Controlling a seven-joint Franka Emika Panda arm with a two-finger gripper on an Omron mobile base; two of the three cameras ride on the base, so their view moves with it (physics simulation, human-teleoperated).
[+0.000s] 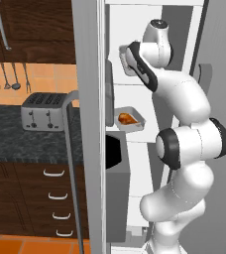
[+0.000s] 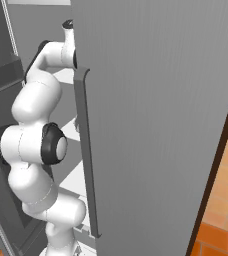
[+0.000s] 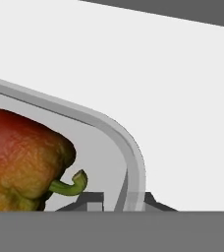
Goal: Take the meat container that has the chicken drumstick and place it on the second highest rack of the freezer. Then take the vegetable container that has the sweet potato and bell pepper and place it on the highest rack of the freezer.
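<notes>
Inside rounded grey tray (image 3: 128, 162), glossy red bell pepper (image 3: 20, 157), curled green stem.

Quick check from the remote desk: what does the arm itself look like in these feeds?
The arm is glossy white, built from rounded, bulbous segments with dark rings and caps at the joints. No cables are visible. The gripper has small grey angular fingertips.

Dark wooden cabinets (image 1: 33, 25) up top, a steel toaster (image 1: 43, 111) on the speckled black counter (image 1: 16, 141), utensils (image 1: 8, 79) hanging along orange tile, drawers (image 1: 55, 201) below, orange floor (image 2: 221, 220) glowing warmly.
</notes>
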